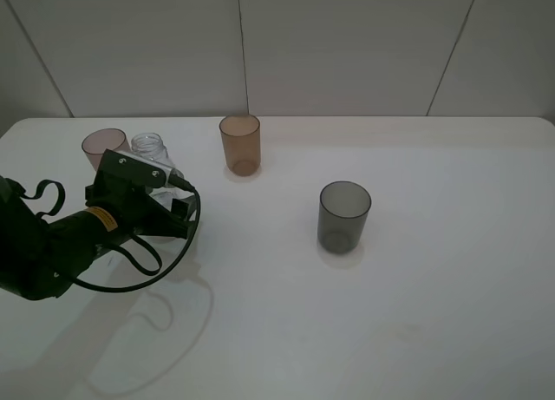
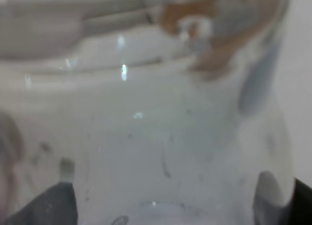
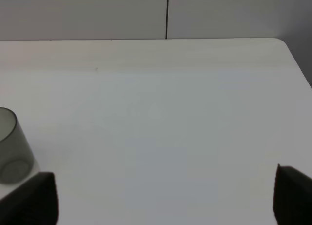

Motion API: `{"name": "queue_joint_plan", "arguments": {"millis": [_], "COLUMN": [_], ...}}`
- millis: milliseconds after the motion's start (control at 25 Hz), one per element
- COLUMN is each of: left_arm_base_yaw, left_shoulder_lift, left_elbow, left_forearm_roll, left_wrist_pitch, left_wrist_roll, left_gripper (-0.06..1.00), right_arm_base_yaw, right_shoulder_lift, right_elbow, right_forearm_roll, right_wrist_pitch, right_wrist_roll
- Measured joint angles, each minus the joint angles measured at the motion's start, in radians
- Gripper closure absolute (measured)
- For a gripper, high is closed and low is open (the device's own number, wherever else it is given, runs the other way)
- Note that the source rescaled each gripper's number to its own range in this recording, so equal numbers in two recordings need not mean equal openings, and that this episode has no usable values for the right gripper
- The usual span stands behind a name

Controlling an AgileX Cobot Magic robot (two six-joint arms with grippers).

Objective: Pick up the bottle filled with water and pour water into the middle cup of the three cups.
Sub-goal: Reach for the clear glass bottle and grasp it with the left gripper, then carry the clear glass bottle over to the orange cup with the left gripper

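Observation:
The clear glass bottle stands at the back left, right next to the pinkish-mauve cup. My left gripper is around the bottle's body, and only the threaded neck shows above the wrist. In the left wrist view the bottle fills the frame, with a dark fingertip against the glass on each side of my left gripper. The amber middle cup stands to the bottle's right. The dark grey cup stands nearer the front right. My right gripper is open and empty over bare table.
The white table has a wall close behind it. A black cable loops under the left arm. The grey cup also shows at the edge of the right wrist view. The right arm is out of the exterior high view.

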Motion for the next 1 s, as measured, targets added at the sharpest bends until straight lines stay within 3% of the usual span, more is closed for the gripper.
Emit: {"name": "queue_joint_plan", "arguments": {"millis": [40,80,160,1000], "left_arm_base_yaw": [0.0,0.0,0.0,0.0], "left_shoulder_lift": [0.0,0.0,0.0,-0.045], "left_elbow": [0.0,0.0,0.0,0.001], "left_forearm_roll": [0.0,-0.001,-0.005,0.015], "left_wrist_pitch": [0.0,0.0,0.0,0.025], "left_wrist_roll": [-0.001,-0.001,-0.002,-0.028], "left_gripper": [0.08,0.28,0.94,0.91], "right_arm_base_yaw": [0.0,0.0,0.0,0.0], "right_shoulder_lift": [0.0,0.0,0.0,0.0], "right_elbow": [0.0,0.0,0.0,0.0], "right_forearm_roll": [0.0,0.0,0.0,0.0], "right_wrist_pitch": [0.0,0.0,0.0,0.0], "right_wrist_roll": [0.0,0.0,0.0,0.0]}}
